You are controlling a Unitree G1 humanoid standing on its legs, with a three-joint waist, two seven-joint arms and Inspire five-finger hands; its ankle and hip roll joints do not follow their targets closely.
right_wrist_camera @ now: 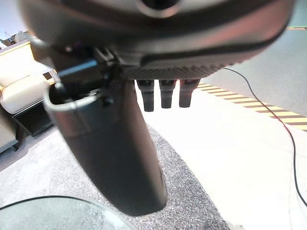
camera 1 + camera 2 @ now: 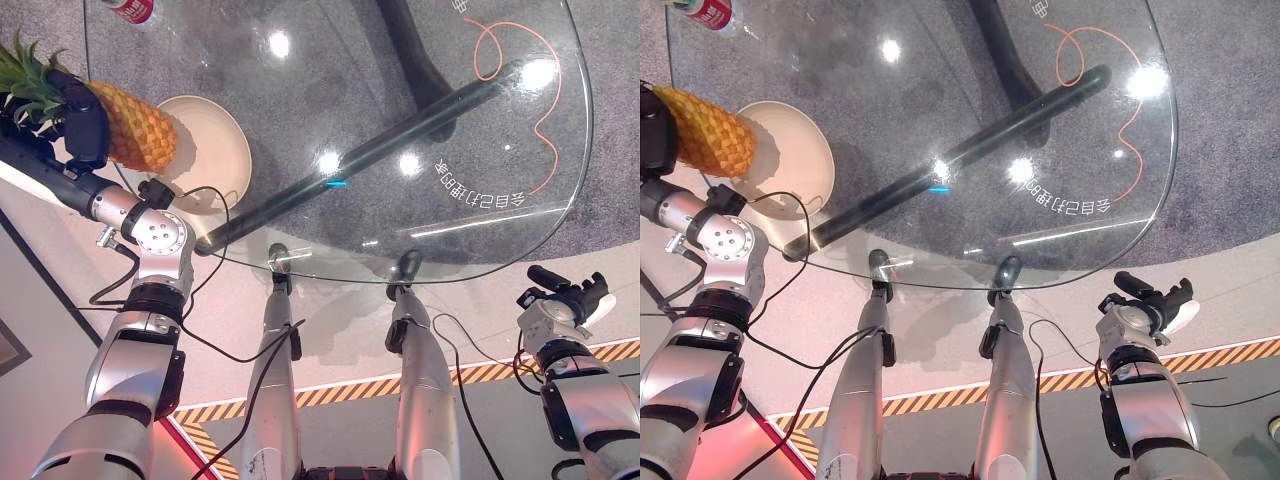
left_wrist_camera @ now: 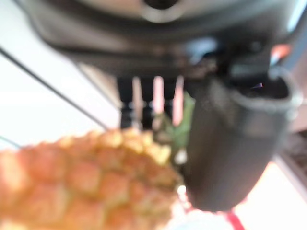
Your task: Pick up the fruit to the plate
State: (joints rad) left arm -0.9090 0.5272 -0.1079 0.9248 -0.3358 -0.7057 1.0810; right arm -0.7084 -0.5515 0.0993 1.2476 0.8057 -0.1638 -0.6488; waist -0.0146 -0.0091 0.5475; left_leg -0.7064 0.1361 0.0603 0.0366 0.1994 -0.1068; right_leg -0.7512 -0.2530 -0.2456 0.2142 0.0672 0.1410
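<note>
Gripping the pineapple [image 2: 135, 125] near its leafy crown, the left hand [image 2: 82, 120] holds it at the plate [image 2: 222, 150] edge; ease it over the middle, then let go. The right hand [image 2: 572, 293] hangs off the worktop [image 2: 400, 130], fingers relaxed, holding nothing.

Pineapple [image 2: 135, 125] held sideways above plate [image 2: 222, 150] edge.

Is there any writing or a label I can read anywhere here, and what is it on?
White characters on the glass table: upside down from here, not legible.
More white print at the table's far edge: cut off, unreadable.
Red label on the bottle: too small to read.
Pineapple in the left hand, plate: no print.
</note>
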